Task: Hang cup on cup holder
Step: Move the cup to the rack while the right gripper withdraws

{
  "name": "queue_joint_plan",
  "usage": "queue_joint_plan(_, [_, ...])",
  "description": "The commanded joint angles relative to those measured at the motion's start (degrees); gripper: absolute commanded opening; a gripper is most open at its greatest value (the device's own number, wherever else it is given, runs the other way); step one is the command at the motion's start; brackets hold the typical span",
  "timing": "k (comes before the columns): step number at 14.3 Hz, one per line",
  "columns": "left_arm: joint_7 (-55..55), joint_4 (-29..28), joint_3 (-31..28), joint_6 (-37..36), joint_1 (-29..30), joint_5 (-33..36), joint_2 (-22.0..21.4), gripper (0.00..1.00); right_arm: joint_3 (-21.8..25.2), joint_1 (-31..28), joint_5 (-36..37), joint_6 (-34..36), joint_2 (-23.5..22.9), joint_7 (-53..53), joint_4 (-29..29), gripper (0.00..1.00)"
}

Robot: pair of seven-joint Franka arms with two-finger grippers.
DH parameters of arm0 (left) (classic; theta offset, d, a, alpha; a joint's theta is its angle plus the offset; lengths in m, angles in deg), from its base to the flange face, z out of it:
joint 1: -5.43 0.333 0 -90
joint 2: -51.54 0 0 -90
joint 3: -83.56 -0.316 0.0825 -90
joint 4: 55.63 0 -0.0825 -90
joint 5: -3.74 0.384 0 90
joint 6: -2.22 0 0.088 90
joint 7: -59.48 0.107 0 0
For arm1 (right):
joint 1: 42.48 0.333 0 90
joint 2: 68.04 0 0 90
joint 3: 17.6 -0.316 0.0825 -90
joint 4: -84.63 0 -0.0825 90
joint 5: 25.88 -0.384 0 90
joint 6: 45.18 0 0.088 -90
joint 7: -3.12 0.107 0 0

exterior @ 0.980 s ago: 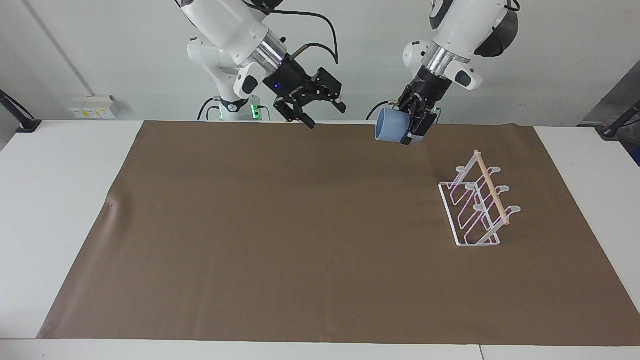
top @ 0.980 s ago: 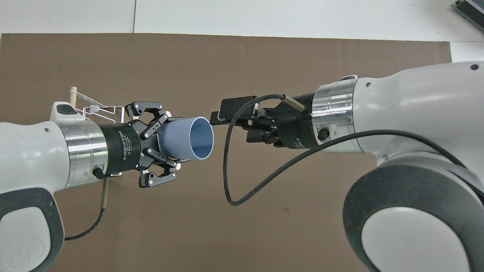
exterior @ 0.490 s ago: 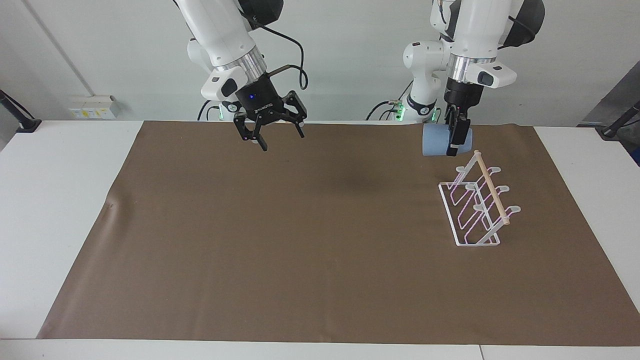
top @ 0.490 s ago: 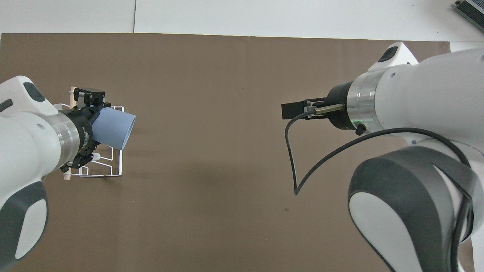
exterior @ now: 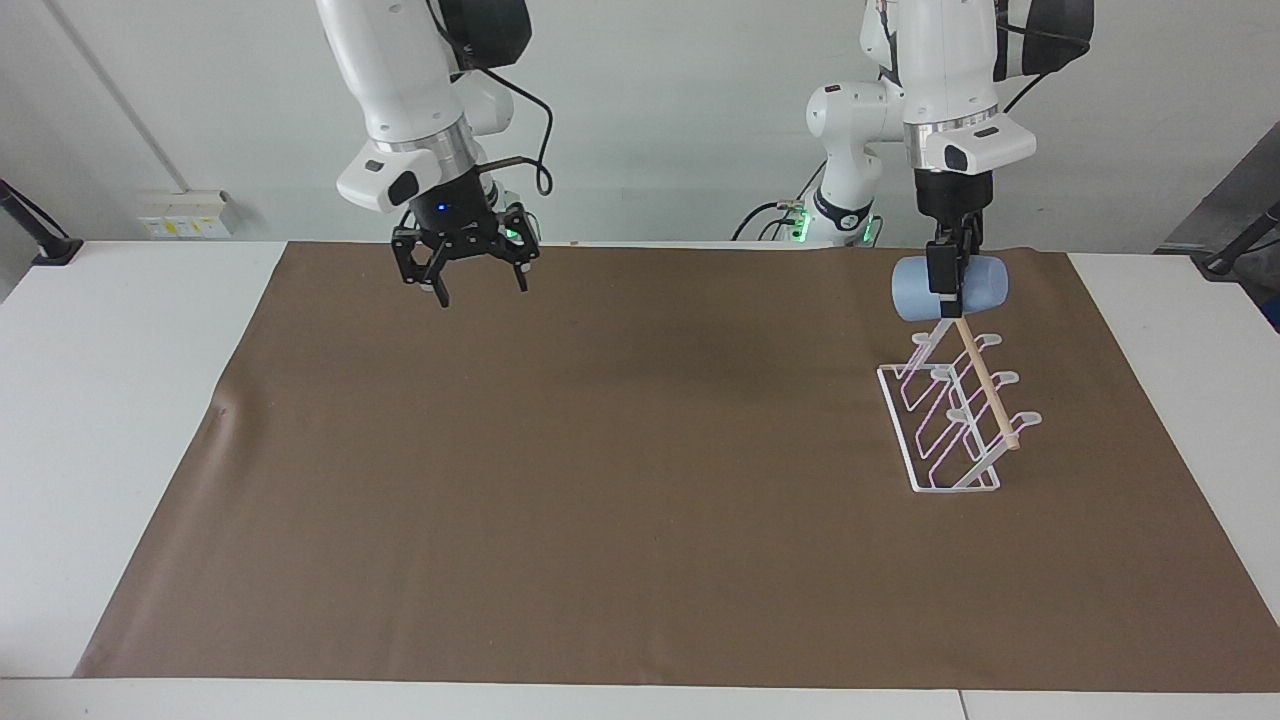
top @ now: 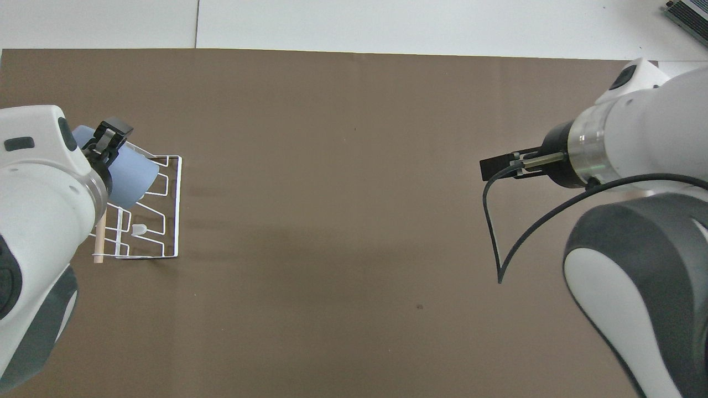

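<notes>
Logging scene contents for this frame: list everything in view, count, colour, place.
cup: 1, light blue, on its side in the left end effector, over the cup holder.
cup holder: 1, white wire with wooden dowel, on the mat toward the left arm's end.
mat: 1, brown, covering most of the table.
table: 1, white.
left end effector: 1, black, shut on the cup.
right end effector: 1, black, open, empty, moving over the mat.

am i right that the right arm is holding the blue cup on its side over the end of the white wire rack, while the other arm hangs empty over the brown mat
Not quite: the left gripper holds the cup, as the facing view shows. The rest stands: the cup lies on its side over the end of the rack, and the other arm's gripper, the right gripper, hangs empty over the brown mat.
</notes>
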Motion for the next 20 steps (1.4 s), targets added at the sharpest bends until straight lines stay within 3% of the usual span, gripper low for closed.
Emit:
queue_joint_plan(1, [-0.2, -1.3, 0.1, 5.3, 1.1, 10.0, 4.6, 0.0, 4.4, -0.3, 2.4, 2.9, 0.8, -4.1, -0.4, 1.0])
queue_joint_plan(4, [-1.3, -1.9, 0.0, 10.1, 3.8, 13.6, 5.7, 0.0, 6.3, -0.4, 6.9, 4.7, 1.3, -4.9, -0.8, 1.0])
queue_joint_plan(12, [-11.5, -6.3, 0.0, 15.0, 4.0, 27.6, 9.7, 0.0, 14.4, -0.3, 7.4, 8.9, 1.9, -5.2, -1.4, 1.0])
queue_joint_plan(20, [-14.7, -9.4, 0.0, 18.1, 5.6, 31.8, 10.1, 0.0, 14.5, 0.2, 6.3, 6.4, 2.4, -4.3, -2.6, 1.0])
